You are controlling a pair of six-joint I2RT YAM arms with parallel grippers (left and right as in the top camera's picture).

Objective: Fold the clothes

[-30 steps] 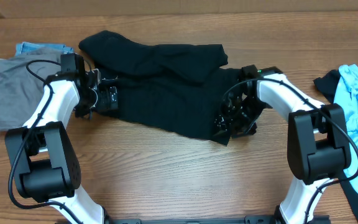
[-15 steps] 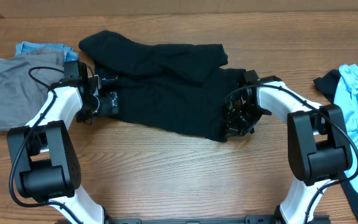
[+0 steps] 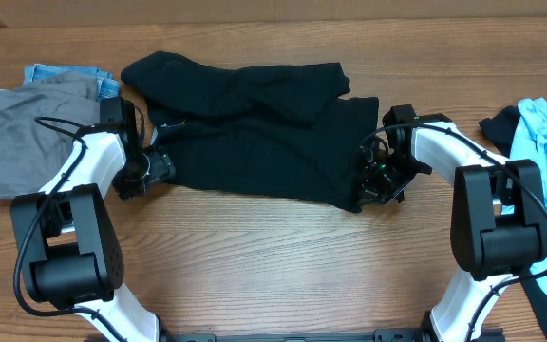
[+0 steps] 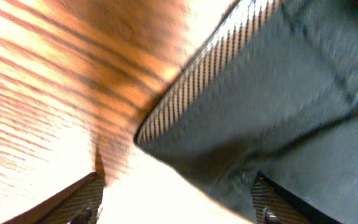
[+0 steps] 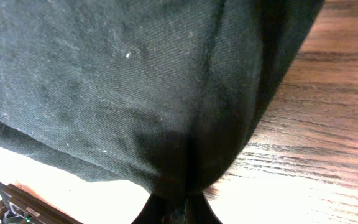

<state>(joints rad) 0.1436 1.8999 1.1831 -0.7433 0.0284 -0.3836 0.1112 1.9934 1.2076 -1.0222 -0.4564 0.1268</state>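
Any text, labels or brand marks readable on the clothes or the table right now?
None can be read.
The light blue garment at the right edge carries a reddish print, too small and cut off to read.
The black garment and grey garment show no text.

Bent at the elbows, left arm (image 3: 84, 171) and right arm (image 3: 444, 147) alike, low over the worktop (image 3: 273, 275); at the left tool (image 3: 160, 168), jaws open and holding nothing; at the right tool (image 5: 173, 209), pinched tight on a fold of black garment (image 5: 104, 81).
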